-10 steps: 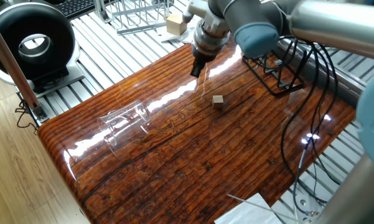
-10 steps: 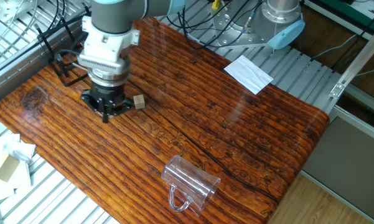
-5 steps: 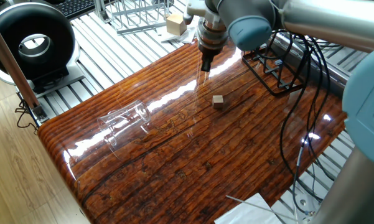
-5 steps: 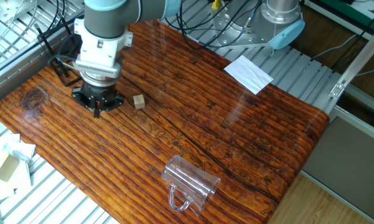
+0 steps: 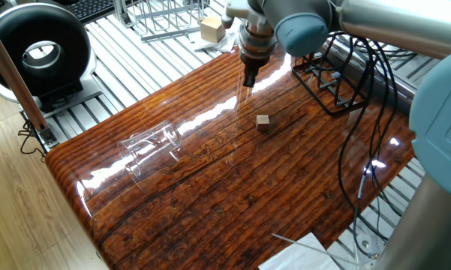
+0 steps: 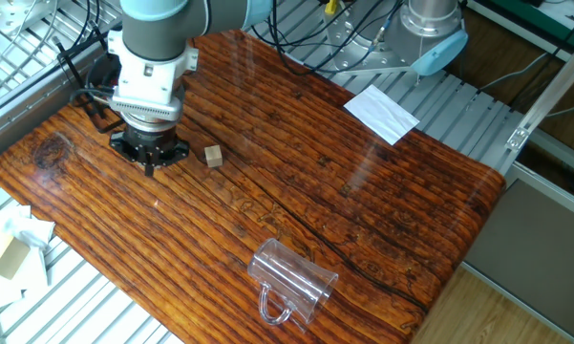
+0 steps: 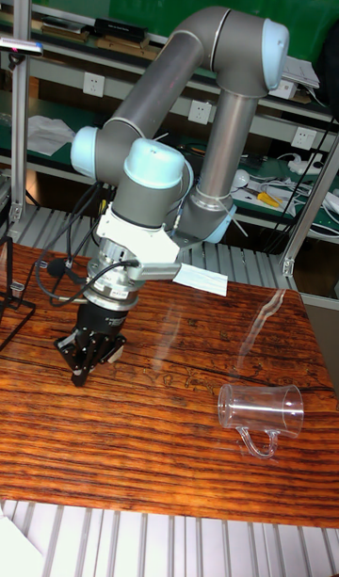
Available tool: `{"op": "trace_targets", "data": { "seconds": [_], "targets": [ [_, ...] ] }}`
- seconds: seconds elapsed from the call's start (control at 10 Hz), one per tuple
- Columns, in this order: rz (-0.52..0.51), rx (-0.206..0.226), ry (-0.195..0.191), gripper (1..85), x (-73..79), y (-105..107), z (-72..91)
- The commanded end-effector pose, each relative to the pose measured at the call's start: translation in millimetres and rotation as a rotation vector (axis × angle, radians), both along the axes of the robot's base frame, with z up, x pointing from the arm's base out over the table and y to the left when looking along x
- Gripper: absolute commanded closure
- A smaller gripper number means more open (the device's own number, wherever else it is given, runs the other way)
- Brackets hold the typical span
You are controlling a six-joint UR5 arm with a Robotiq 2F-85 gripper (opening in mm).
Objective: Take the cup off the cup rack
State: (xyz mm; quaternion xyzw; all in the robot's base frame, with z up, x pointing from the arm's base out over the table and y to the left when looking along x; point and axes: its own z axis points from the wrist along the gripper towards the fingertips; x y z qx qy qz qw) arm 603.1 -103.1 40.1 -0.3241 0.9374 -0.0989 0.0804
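One fixed view: the tool (image 5: 248, 81), fingers drawn narrow and empty, has drifted to the upper centre, toward the cup rack (image 5: 332, 84) at upper right.

The other fixed view: the cup (image 6: 291, 278) lies sideways on the tabletop (image 6: 382, 201), lower centre, well clear of the rack.

Tall fixed view: tool at left, cup lower right; removal looks done.
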Motion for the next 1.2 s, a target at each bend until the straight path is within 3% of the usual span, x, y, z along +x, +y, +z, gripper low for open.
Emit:
{"op": "trace_targets", "data": {
  "seconds": [0.0, 0.2, 0.3, 0.4, 0.5, 0.6, 0.8, 0.9, 1.1],
  "targets": [
    [-0.014, 0.063, -0.022, 84.3, 5.4, 13.2, 0.6],
    [-0.023, 0.083, -0.048, 84.3, 11.6, 17.5, 1.8],
    [-0.041, 0.09, -0.035, 84.3, 8.2, 18.3, 0.9],
    [-0.047, 0.07, -0.035, 84.3, 7.8, 12.9, 1.2],
    [-0.053, 0.091, -0.032, 84.3, 5.8, 19.9, 0.3],
    [-0.106, 0.128, -0.035, 84.3, -9.7, 43.4, -7.1],
    [-0.135, 0.098, -0.062, 84.3, -25.6, 55.7, -21.2],
    [-0.112, 0.057, -0.061, 84.3, -26.4, 46.7, -20.2],
    [-0.098, 0.068, -0.054, 84.3, -20.5, 42.6, -14.9]
  ]
}}
